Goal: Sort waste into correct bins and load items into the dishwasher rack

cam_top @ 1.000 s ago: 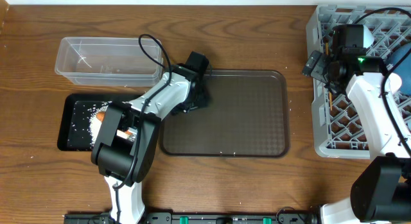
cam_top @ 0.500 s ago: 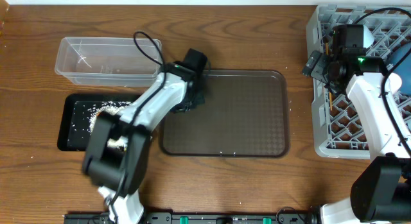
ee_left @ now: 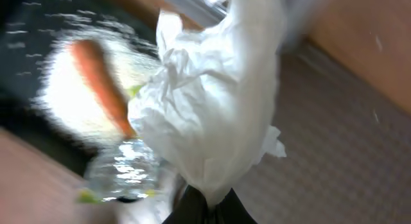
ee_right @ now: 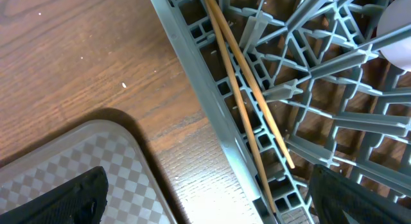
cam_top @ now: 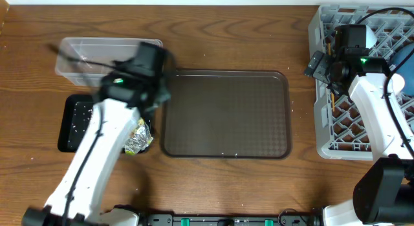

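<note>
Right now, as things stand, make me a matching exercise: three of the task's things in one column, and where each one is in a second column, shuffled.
Things:
1. tissue
2. carrot
3. chopsticks

Places:
a. lying in the dishwasher rack
b. on the rice heap
c. pinched in the left gripper

Pairs: 1-c, 2-b, 3-a.

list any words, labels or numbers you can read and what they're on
None can be read.
Any print on the crumpled silver-and-yellow foil wrapper is too small overhead and blurred in the left wrist view.
The big grey plastic lattice crate and flat brown serving tray show no lettering.
</note>
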